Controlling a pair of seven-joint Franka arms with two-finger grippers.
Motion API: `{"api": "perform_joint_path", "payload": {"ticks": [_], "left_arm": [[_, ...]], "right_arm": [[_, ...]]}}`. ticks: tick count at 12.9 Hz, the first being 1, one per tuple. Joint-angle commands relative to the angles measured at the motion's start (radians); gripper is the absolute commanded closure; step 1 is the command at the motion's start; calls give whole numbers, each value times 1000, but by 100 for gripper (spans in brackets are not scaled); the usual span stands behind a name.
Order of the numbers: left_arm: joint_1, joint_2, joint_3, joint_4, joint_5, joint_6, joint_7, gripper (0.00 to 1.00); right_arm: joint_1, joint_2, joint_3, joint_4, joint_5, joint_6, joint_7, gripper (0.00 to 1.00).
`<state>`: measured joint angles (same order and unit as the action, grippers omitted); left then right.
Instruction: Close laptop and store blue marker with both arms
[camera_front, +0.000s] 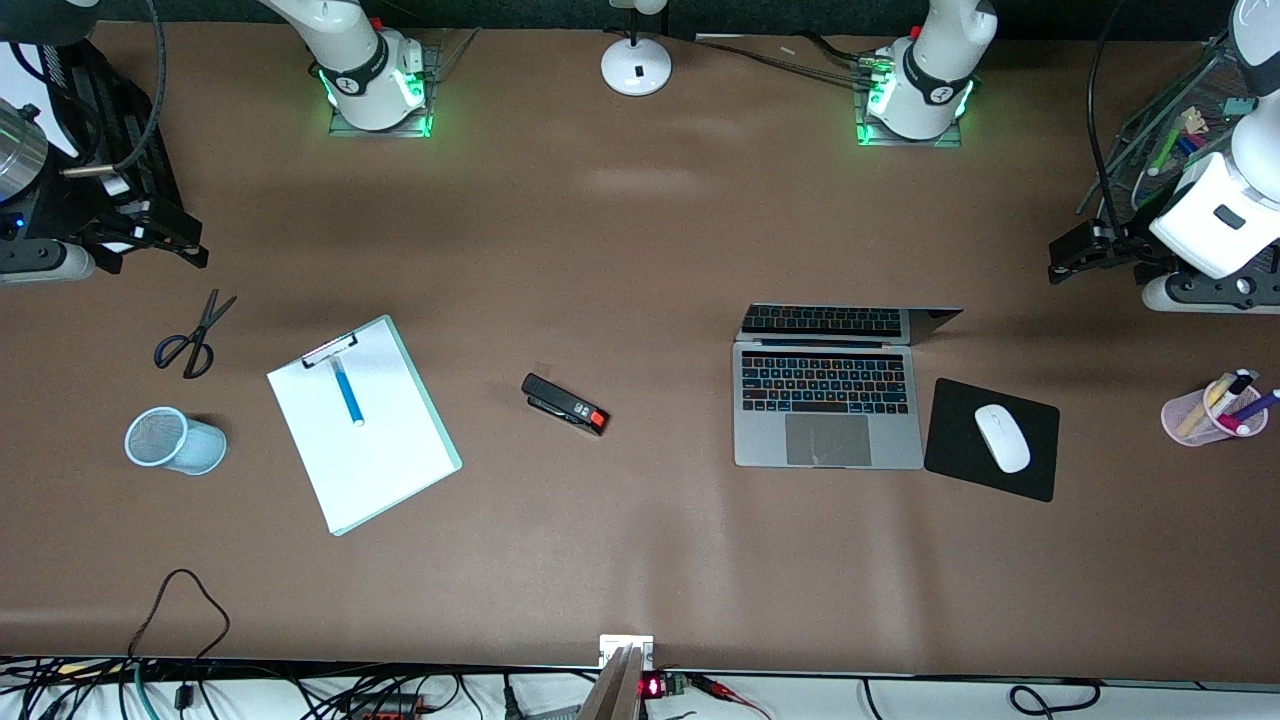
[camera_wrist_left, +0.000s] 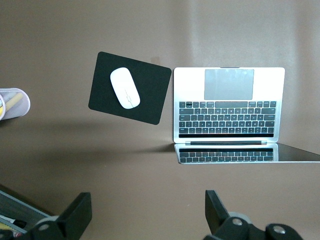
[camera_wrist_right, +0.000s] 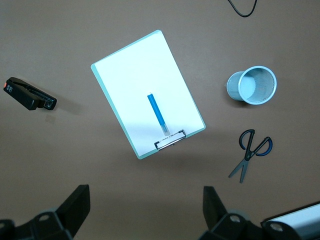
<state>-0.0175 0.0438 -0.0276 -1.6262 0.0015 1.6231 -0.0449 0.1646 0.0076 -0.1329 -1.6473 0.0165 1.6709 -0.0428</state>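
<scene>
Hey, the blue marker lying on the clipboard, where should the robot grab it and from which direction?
Grip the blue marker at the middle of its barrel, coming straight down from above. It lies flat on the paper of the clipboard, with its clear end just short of the clip, so probably only its two long sides can be pinched. The right tool, open, looks the better placed.

Robot lab: bolted arm bases (camera_front: 378, 85), cables (camera_front: 180, 690).
</scene>
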Motion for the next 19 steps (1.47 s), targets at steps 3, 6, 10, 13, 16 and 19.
{"api": "perform_joint_path", "payload": {"ticks": [3,6,10,13,16,19], "left_arm": [[5,13,-5,36,15,-28,25,0],[1,16,-5,37,17,-26,19,0],[-9,48,-12,37,2,-80,8,0],[-21,61,-38,37,2,-133,20,27],[-24,68,-130,17,-29,-201,-113,93],[-24,76,-217,-87,-114,-94,-242,100]], "right_arm": [[7,15,-2,21,-9,-14,-3,0],[3,113,-2,20,-10,38,-19,0],[9,294,-2,12,-1,202,-187,0],[29,391,7,11,3,309,-255,0],[53,469,13,0,5,403,-334,5],[62,520,13,-55,6,507,-443,21]]}}
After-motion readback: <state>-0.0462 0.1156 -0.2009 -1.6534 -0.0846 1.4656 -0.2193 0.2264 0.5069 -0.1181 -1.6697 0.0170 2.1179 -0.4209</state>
